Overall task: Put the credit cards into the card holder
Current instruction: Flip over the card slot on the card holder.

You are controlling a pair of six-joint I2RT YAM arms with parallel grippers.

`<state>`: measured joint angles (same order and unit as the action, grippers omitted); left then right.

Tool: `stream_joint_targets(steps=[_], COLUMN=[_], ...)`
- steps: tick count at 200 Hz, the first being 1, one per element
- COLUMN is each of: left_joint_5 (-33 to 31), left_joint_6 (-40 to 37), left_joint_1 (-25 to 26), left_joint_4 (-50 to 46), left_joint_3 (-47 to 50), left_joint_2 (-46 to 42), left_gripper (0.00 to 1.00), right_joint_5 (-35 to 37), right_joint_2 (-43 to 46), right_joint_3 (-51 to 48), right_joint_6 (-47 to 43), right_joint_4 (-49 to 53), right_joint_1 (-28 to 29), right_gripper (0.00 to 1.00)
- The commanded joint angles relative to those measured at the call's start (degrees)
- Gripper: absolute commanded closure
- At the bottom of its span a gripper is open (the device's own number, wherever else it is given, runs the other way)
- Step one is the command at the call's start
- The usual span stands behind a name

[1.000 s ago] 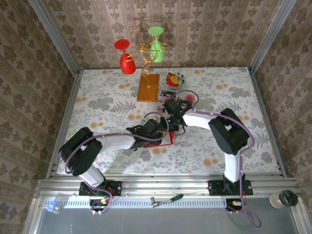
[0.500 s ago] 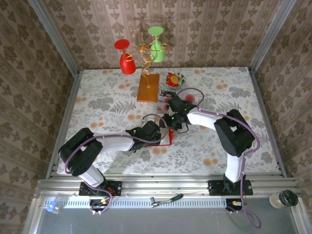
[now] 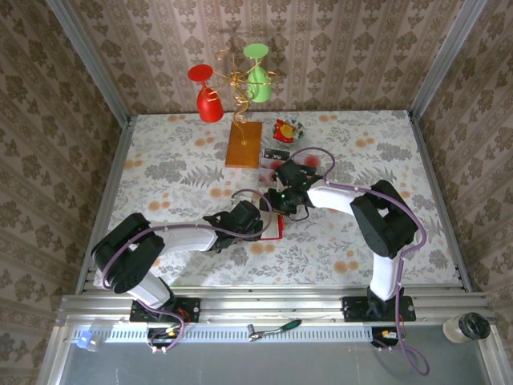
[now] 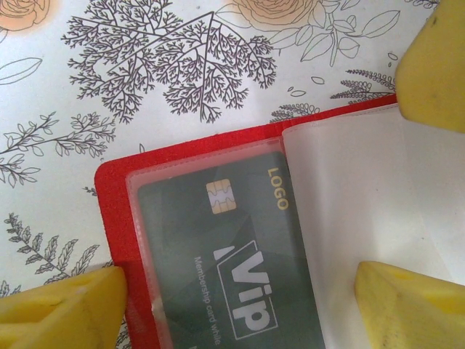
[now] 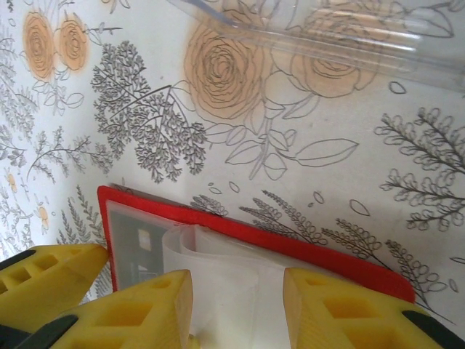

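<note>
Card holder point(image 4: 112, 218): light, flat; limp, slippery clear sleeve point(image 4: 349, 189), probably best pinched at its free edge; left tool point(image 4: 240, 283) spread wide, right tool point(image 5: 234, 291) part-open.

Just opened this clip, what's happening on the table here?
Both arms meet over the open red card holder mid-table. The left hand straddles it with fingers wide, above a dark card sitting in a clear pocket. The right hand, fingers apart, has a loose clear pocket flap between them. Neither hand holds a card.
</note>
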<state>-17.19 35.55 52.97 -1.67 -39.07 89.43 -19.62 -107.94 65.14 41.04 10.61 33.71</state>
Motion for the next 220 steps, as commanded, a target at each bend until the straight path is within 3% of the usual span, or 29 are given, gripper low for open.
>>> stream_joint_targets(steps=[1, 61, 220], left_joint_5=[-1.1, -0.9, -1.1], left_joint_6=[0.0, -0.4, -0.7], left_joint_1=[0.3, 0.4, 0.2], left_joint_4=[-0.9, -1.1, -1.1], left_joint_3=[0.4, 0.1, 0.2], left_joint_2=[-0.8, -0.9, -1.7], left_gripper=[0.17, 0.17, 0.17], right_joint_5=[-1.4, -2.9, -8.3], right_joint_2=[-0.6, -2.5, -4.2], right_joint_3=[-0.5, 0.6, 1.8], right_joint_6=[1.4, 2.8, 5.5], right_joint_4=[-0.9, -2.5, -6.2], right_joint_1=[0.5, 1.0, 1.7], right_gripper=[0.60, 0.53, 0.55])
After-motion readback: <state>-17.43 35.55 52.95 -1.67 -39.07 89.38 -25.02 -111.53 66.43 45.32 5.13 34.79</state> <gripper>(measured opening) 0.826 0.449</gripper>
